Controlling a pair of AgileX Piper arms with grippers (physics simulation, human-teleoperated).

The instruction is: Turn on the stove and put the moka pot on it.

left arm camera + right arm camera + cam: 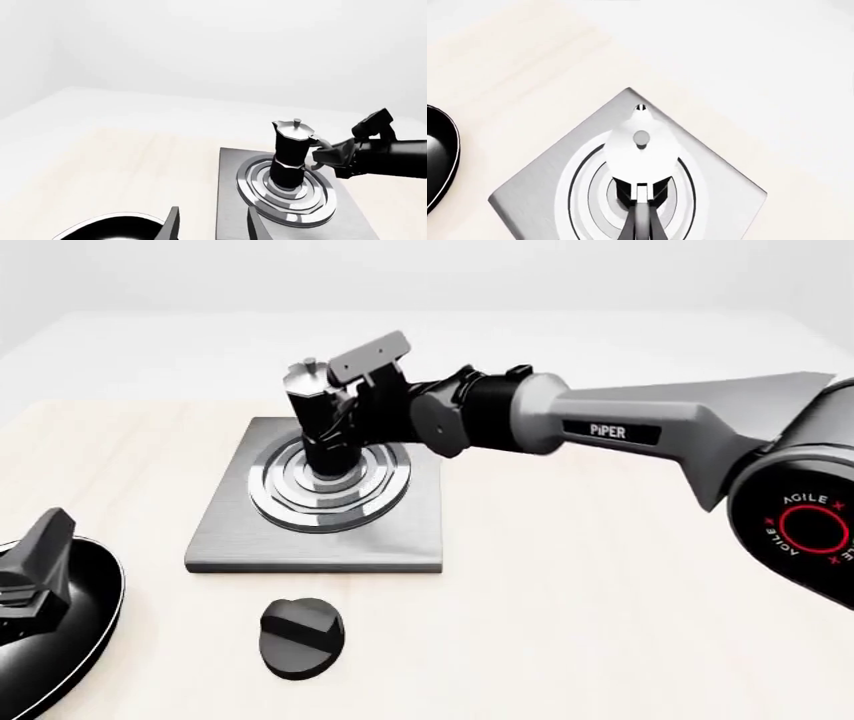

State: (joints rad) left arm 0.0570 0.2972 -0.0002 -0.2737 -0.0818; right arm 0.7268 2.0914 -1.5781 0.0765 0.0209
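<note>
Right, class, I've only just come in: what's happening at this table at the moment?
The right gripper is shut on the handle of the moka pot, which stands upright in the middle of the burner rings on the stove. The left gripper hangs over the frying pan at the near left, holding nothing. The round knob lies on the table in front of the stove, untouched by either arm.

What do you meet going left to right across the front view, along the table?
Left claw over the frying pan → stove plate and black knob → moka pot on the burner rings → right claw at its handle → right arm.
</note>
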